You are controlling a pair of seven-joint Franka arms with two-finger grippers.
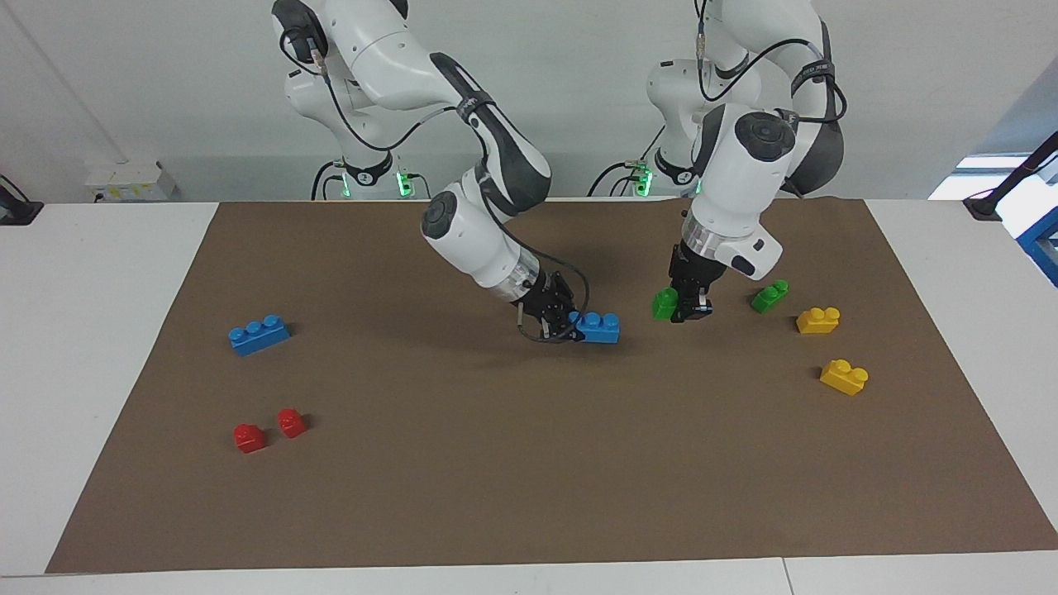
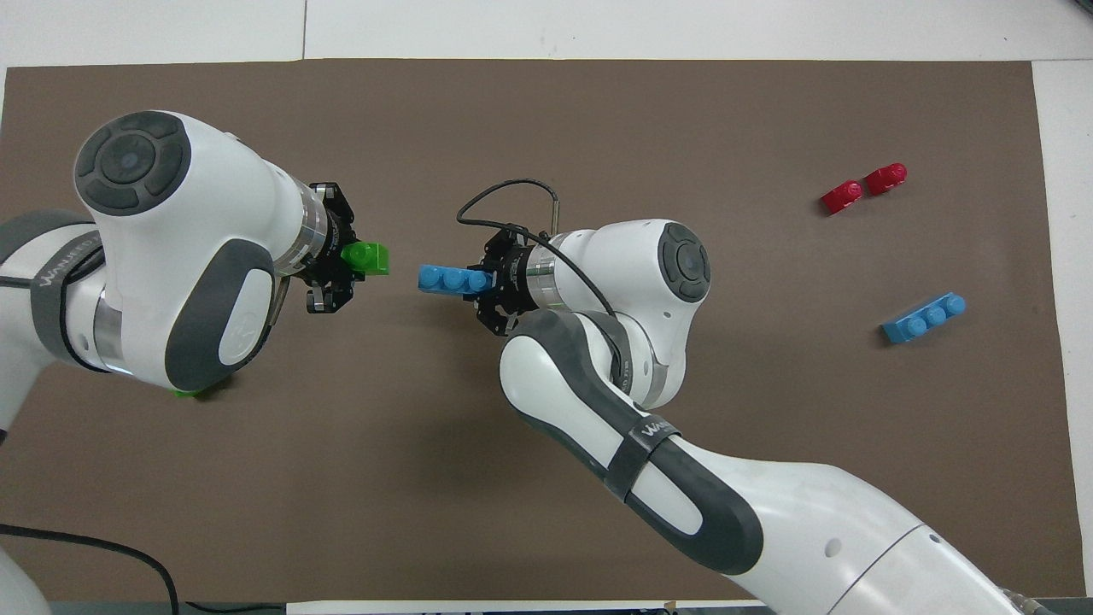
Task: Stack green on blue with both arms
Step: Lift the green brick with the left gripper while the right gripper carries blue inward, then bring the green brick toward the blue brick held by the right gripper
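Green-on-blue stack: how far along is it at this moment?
Done: both pickups. The left gripper holds a green brick and the right gripper a blue brick, both over the mat's middle. In hand: a gap separates the two bricks. Left: setting green on blue.

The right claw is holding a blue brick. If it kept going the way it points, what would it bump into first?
Probably the green brick held by the left claw. The right claw and its blue brick point straight at it in the overhead view, though their heights may differ.
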